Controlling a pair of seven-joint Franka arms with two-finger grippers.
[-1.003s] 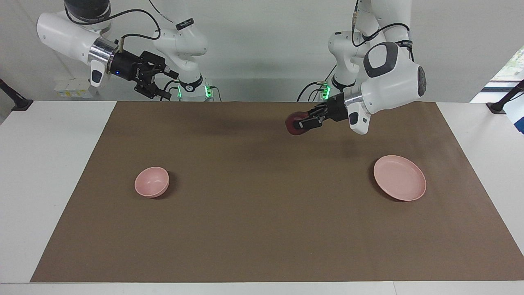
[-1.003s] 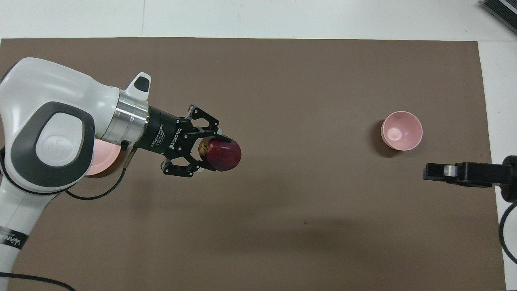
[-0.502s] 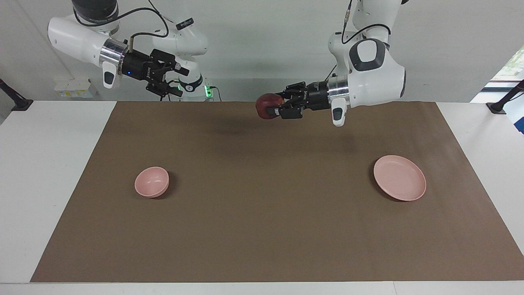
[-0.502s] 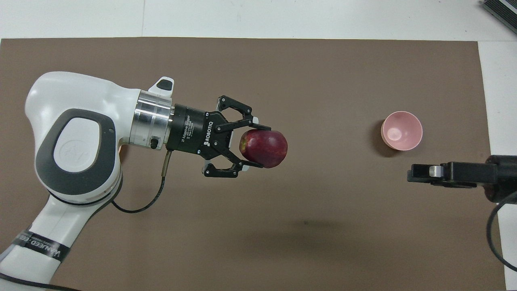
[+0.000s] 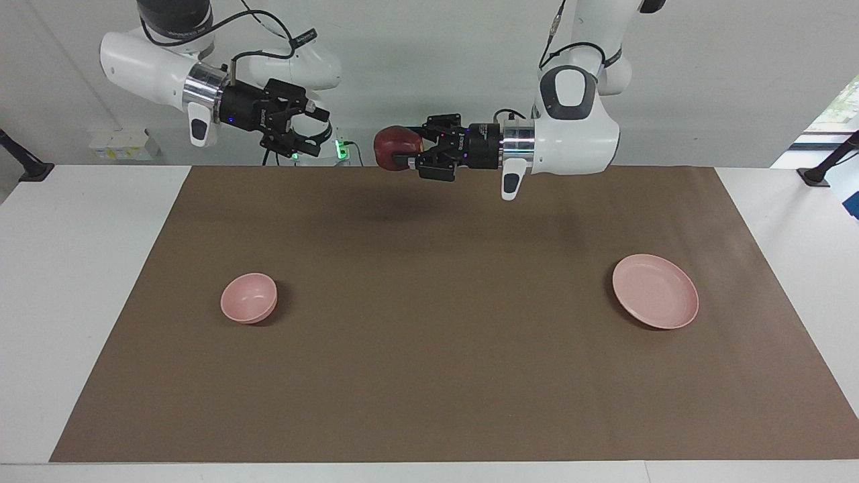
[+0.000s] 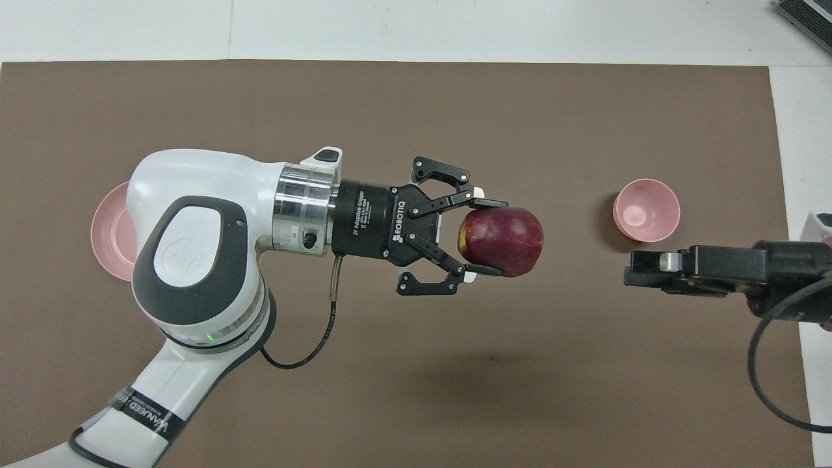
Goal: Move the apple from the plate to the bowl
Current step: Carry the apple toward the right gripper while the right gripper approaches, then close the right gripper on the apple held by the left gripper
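Across the table from the robots, you see the left tool [image 5: 409,155] raised over the brown mat [image 5: 429,349] near the robots' edge, its fingers clamped on the apple [image 5: 396,147]. The right tool [image 5: 310,131] hangs with its fingers spread wide, holding nothing, above that same edge. The bowl [image 5: 249,297] sits toward the right arm's end of the table, the plate [image 5: 655,290] toward the left arm's end.

From overhead, you see the apple [image 6: 500,241] pinched between two fingertips [image 6: 484,203] over bare mat [image 6: 416,390], well apart from the bowl [image 6: 647,210]. The plate [image 6: 110,234] is partly hidden under the left arm.
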